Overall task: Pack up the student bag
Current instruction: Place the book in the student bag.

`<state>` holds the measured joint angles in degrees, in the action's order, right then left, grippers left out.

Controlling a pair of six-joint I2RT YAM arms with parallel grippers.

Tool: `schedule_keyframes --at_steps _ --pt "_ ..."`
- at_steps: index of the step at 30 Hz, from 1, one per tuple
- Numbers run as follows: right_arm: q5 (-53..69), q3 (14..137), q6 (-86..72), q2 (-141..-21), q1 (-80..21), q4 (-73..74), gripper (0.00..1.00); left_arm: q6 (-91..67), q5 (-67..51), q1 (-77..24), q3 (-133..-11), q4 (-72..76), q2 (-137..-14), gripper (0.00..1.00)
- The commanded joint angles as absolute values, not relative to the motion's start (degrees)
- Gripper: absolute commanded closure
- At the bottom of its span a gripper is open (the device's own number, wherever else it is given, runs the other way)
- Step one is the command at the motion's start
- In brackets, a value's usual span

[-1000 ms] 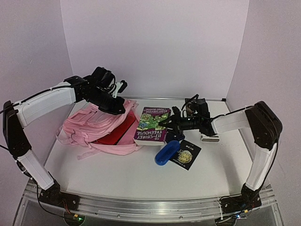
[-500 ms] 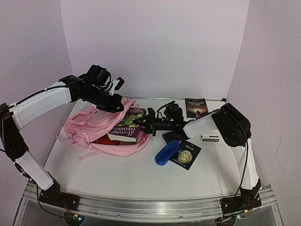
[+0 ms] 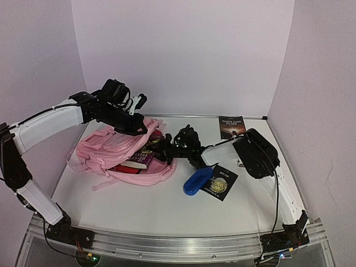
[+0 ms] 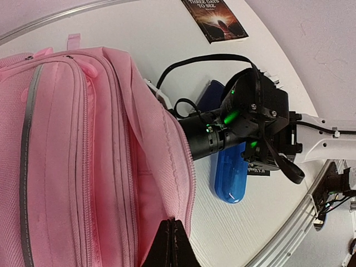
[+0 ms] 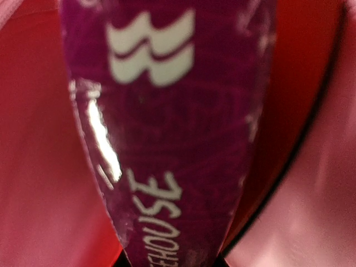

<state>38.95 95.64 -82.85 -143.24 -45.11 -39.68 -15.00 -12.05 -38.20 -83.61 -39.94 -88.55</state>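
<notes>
Bag (image 3: 108, 149) on the left half of the bench (image 3: 167, 211), lying flat. Its mouth faces right, toward the right arm.

Nearest the bases: blue case (image 3: 197, 179) with a black card (image 3: 221, 181) touching its right side. Both are right of the bag, loose and not yet packed.

Mid-bench: right end effector (image 3: 168, 148) at the bag mouth, clenched on a purple book (image 3: 146, 154). The wrist view is filled by the book's spine (image 5: 167, 139), with red (image 5: 44, 167) on both sides. That is probably a red item (image 3: 127, 166) already inside. The fingers themselves barely show there, so the grip is read from how the book sits tilted and half in.

Just beyond: left end effector (image 3: 138, 129) over the bag's far upper edge, pinched shut on pink fabric. Its wrist view shows the fingertips (image 4: 173, 239) closed on the lip of the opening, holding it up.

Far edge: a dark book (image 3: 232, 125) flat by the back wall, well apart from the rest.

Key relation: the bag interior lies left of the right end effector. The purple book's long axis runs roughly front to back, across the mouth. The right arm is the one at the opening; the left only props the flap.

Judgement: insertion partly done. Next is a push further left before letting go. Risk of the corner snagging on the lower lip.
</notes>
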Motion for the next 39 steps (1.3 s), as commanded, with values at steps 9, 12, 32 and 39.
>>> schedule_keyframes --at_steps 9,12,32,39 --pt "36.9 104.5 -66.4 -140.7 -48.4 -17.6 0.24 -15.7 -13.8 -38.5 -83.2 -34.1 -85.5 1.00" --pt "35.4 101.2 -61.7 -135.9 -47.8 -15.2 0.13 -15.8 -12.9 -38.4 -82.7 -34.6 -84.9 1.00" --pt "20.0 97.4 -23.0 -124.2 -44.0 5.3 0.52 -17.0 -14.9 -37.5 -76.4 -33.7 -81.8 1.00" --pt "13.5 101.3 -14.0 -129.1 -45.5 10.7 0.41 -17.1 -14.9 -37.5 -76.2 -33.8 -81.4 1.00"
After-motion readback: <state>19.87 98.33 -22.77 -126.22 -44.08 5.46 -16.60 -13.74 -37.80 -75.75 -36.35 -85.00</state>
